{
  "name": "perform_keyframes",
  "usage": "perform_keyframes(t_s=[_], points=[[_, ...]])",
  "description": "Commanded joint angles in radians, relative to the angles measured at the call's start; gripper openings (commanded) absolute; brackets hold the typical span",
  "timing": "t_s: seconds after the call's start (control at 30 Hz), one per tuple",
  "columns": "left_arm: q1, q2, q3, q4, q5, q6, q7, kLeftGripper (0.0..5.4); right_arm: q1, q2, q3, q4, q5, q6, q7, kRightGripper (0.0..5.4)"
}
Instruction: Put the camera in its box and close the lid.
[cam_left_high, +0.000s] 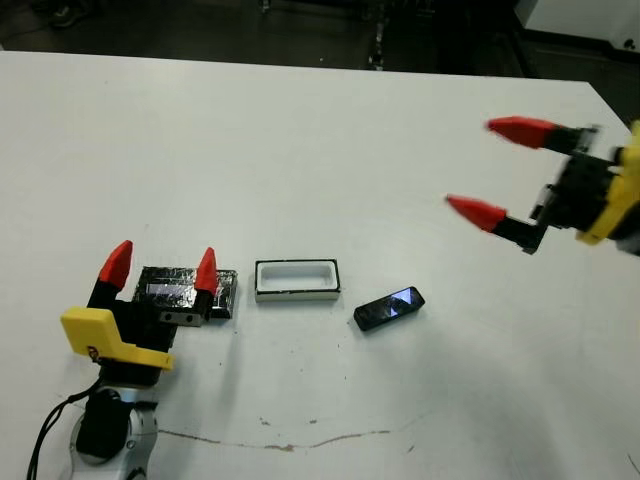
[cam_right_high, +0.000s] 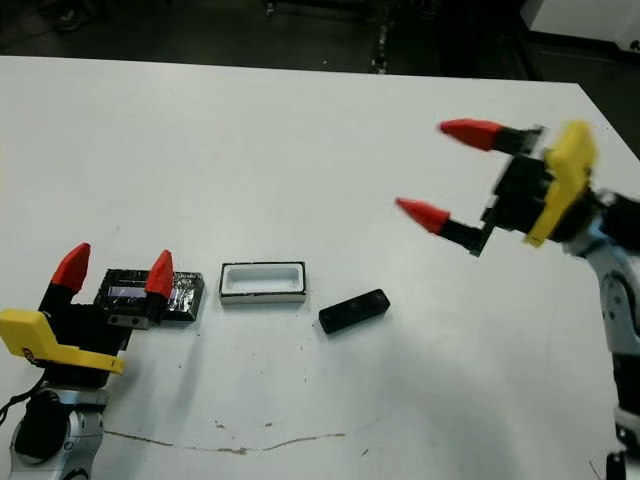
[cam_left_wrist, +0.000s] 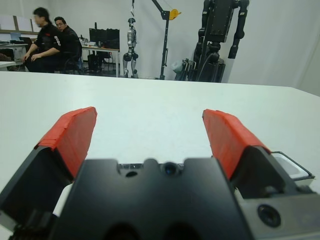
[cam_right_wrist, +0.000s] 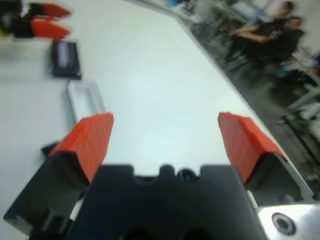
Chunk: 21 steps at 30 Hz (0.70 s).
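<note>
- On the white table (cam_left_high: 300, 150), I see nothing packed yet: the box (cam_left_high: 297, 280) sits empty, with the camera (cam_left_high: 389, 308) lying loose just to its right.
- My left gripper (cam_left_high: 161, 267) hangs spread and empty over the lid (cam_left_high: 222, 293), left of the box.
- My right gripper (cam_left_high: 500, 170) is spread wide, empty, raised well apart from the camera; I judge grasping, placing and closing all remain.

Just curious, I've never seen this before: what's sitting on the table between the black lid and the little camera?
The open white box, seen in both eye views, with the lid on one side and the camera on the other.
</note>
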<state>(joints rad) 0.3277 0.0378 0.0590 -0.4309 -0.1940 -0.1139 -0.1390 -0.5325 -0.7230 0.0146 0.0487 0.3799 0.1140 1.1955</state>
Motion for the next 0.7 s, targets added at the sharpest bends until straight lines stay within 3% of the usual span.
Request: perform_keyframes(t_s=[0.03, 0.43, 0.7], points=[[0.010, 0.007, 0.002, -0.005, 0.006, 0.009, 0.003, 5.39, -0.066, -0.035, 0.075, 0.027, -0.068, -0.039, 0.094, 5.40], [0.009, 0.006, -0.002, -0.018, 0.008, 0.024, 0.006, 5.39, -0.184, -0.002, 0.303, 0.037, -0.169, 0.121, 0.262, 5.40], [0.017, 0.009, -0.002, -0.022, -0.001, 0.026, -0.004, 5.39, -0.167, 0.036, 0.361, 0.031, -0.238, 0.076, 0.260, 5.40]])
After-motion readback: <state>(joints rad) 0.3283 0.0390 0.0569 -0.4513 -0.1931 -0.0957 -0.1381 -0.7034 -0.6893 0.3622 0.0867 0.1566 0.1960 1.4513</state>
